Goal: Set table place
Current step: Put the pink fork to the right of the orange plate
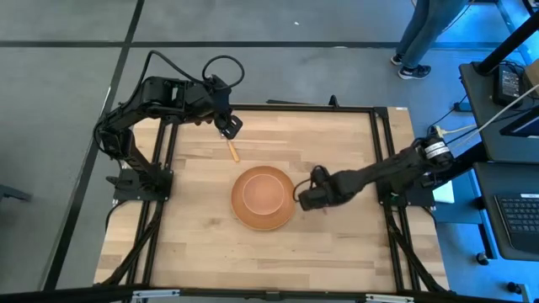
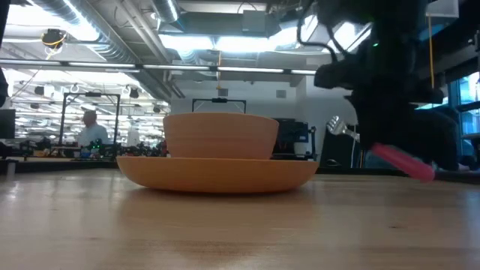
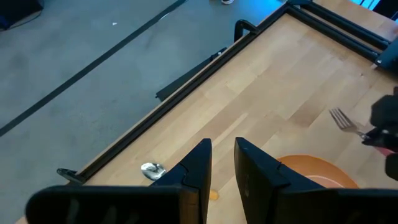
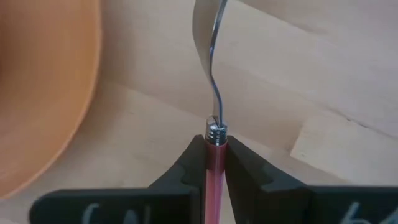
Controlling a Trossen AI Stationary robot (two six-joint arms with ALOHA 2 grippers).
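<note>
Fork [image 4: 214, 134] pinched in right claw [image 4: 213, 158], beside plate [image 4: 37, 93].

Two matte black jointed arms: the left arm [image 1: 143, 105] carries looping black cables at twelve o'clock; the right arm [image 1: 379, 172] shows a silver-white collar. Flat, wedge-shaped black fingers [image 3: 196, 171].

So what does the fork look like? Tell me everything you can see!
The fork has a shiny, curvy metal neck and a smooth red handle with a small ribbed metal collar where the two meet. The right gripper pinches the handle between its two dark fingers, just beside the orange plate. In the low view the fork hangs tilted in the air above the table, prongs raised, touching nothing but the gripper.
</note>
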